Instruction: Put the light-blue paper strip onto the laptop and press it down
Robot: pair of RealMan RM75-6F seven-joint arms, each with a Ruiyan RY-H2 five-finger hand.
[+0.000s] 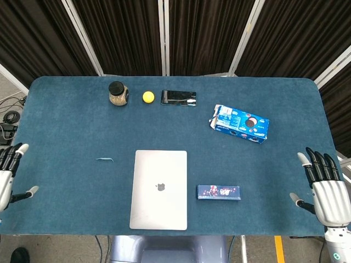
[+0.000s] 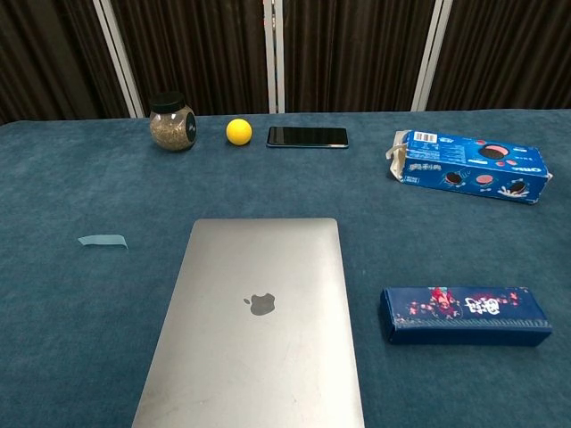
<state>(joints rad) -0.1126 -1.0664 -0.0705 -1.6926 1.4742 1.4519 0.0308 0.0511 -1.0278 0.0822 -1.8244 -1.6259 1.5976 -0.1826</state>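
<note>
A small light-blue paper strip [image 1: 104, 159] [image 2: 103, 241] lies flat on the blue table, a short way left of the closed silver laptop [image 1: 159, 189] [image 2: 254, 316]. My left hand [image 1: 6, 174] hovers at the table's left edge with fingers spread and nothing in it, well left of the strip. At the right edge my right hand [image 1: 323, 186] is open too, fingers apart and empty. Neither hand shows in the chest view.
Along the back stand a glass jar [image 1: 118, 93], a yellow ball [image 1: 148, 97] and a black phone [image 1: 179, 97]. An opened blue cookie box [image 1: 240, 124] lies at the right. A dark blue slim box [image 1: 219, 192] sits just right of the laptop.
</note>
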